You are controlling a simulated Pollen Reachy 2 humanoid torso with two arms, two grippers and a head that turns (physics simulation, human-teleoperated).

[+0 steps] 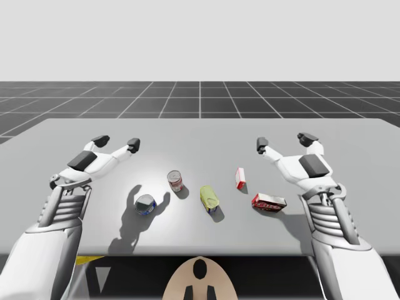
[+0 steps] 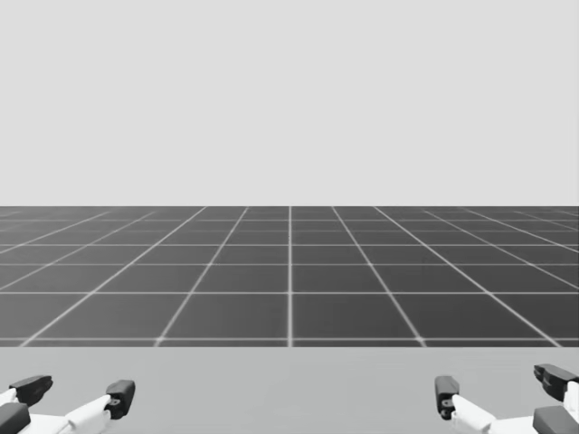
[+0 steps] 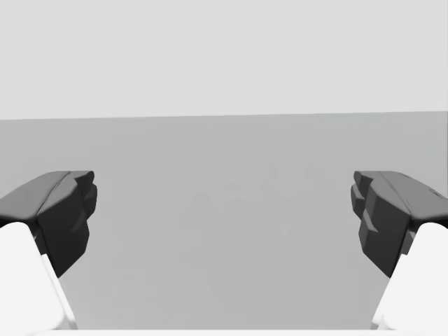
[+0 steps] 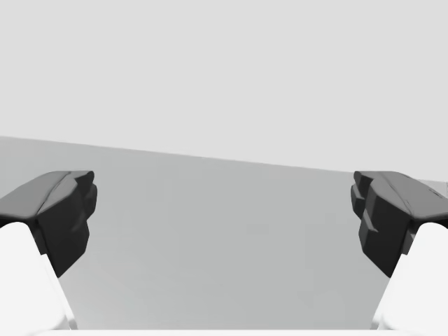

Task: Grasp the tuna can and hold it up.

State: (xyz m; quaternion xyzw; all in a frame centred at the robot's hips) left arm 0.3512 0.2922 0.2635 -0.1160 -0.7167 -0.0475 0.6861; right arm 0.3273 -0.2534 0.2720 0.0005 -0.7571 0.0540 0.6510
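The tuna can is short, blue and silver, and sits on the grey table near its front edge, left of centre. My left gripper hovers open beyond and to the left of it, well apart from it. My right gripper is open too, over the table's right side. In the head view the left gripper and the right gripper appear at the lower corners. In the wrist views, bare table lies ahead of the left gripper and the right gripper, with nothing between their fingers.
A red and white upright can stands right of the tuna can. Further right come a yellow-green container lying down, a small red and white box and a flat red box. Dark gridded floor lies beyond the table.
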